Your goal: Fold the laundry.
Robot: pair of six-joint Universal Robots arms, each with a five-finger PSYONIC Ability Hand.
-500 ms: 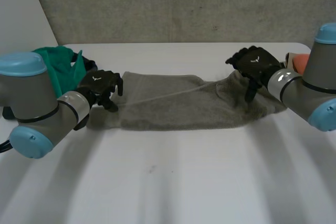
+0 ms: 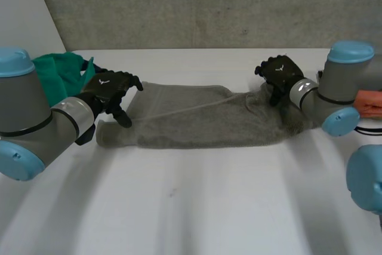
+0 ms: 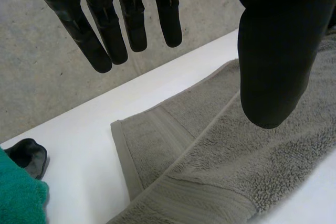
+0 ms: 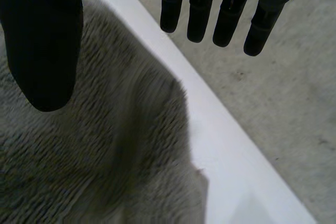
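A grey-brown towel (image 2: 197,120) lies folded in a long strip across the middle of the white table (image 2: 191,207). My left hand (image 2: 110,91) hovers over the towel's left end, open, fingers (image 3: 105,30) bent and thumb (image 3: 273,56) apart above the towel (image 3: 220,156), holding nothing. My right hand (image 2: 280,76) is above the towel's bunched right end, open as well; its fingers (image 4: 226,9) and thumb (image 4: 44,40) hang clear of the towel (image 4: 105,156).
A green cloth (image 2: 62,76) with a dark item (image 3: 26,156) beside it lies at the table's left, behind my left arm. An orange-red thing (image 2: 370,103) sits at the right edge. A concrete wall (image 2: 197,4) rises behind the table's far edge.
My right arm has swung so the hand sits a little further back over the towel's right end. My left hand has lifted slightly and spread its fingers. The towel has not moved.
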